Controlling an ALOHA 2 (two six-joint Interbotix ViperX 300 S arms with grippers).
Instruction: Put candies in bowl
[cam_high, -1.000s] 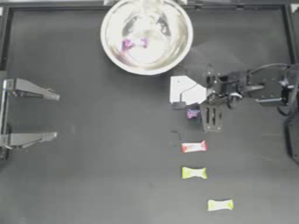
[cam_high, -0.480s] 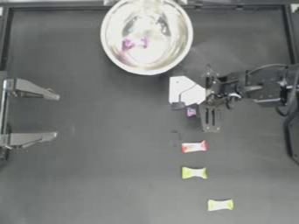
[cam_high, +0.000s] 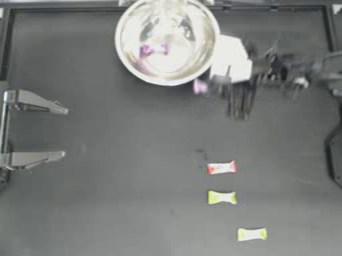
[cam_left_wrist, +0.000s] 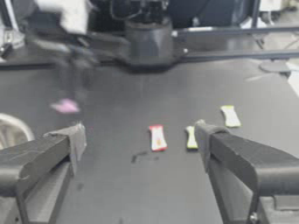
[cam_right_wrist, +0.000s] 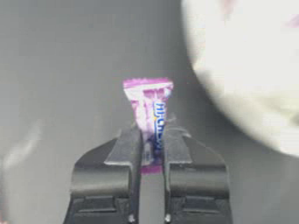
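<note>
My right gripper (cam_right_wrist: 151, 131) is shut on a purple-pink candy (cam_right_wrist: 149, 114) and holds it just beside the bowl's rim; from above the candy (cam_high: 200, 87) shows as a blurred purple spot at the lower right edge of the bowl (cam_high: 131, 59). Another purple-pink candy (cam_high: 153, 49) lies inside the bowl. On the table lie a red-and-white candy (cam_high: 221, 168) and two yellow-green candies (cam_high: 222, 198) (cam_high: 252, 234). My left gripper (cam_high: 63, 132) is parked open at the left side.
The right arm (cam_high: 287, 70) stretches in from the right edge at the bowl's level. The left wrist view looks across the table at the red-and-white candy (cam_left_wrist: 157, 137) and the yellow-green candies (cam_left_wrist: 191, 136) (cam_left_wrist: 229, 116).
The right gripper has carried the purple-pink candy up the picture from the middle of the table to the bowl's lower right rim. The left arm has not moved.
</note>
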